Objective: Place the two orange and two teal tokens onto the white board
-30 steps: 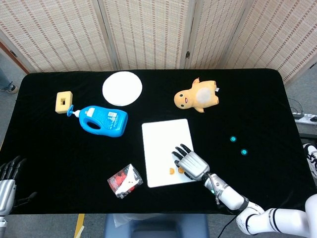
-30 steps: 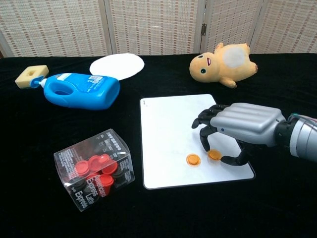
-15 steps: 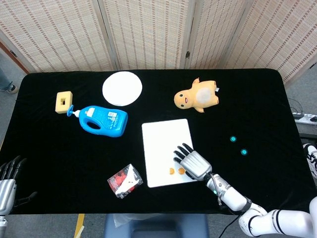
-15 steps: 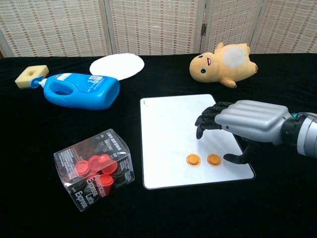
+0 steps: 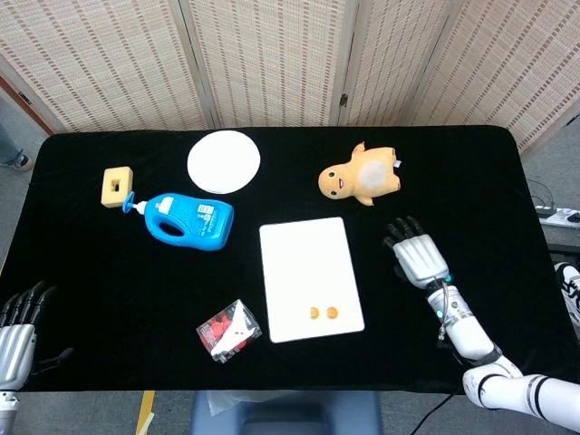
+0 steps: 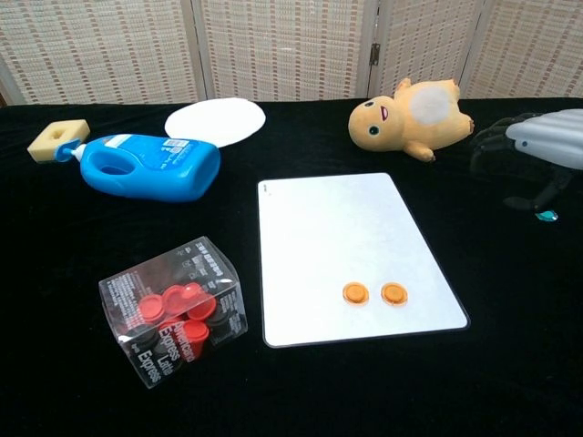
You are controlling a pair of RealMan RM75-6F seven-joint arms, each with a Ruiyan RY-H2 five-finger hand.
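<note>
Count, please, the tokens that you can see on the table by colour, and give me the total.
Round orange tokens: 2, both on the white rectangular board.
Round teal tokens: 1 in view, on the black cloth by the right hand; the hand may hide another.
Total visible: 3.

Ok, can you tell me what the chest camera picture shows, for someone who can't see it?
Two orange tokens lie on a white board on a black table. The robot's right hand hovers open at the right edge, above a teal token.
</note>
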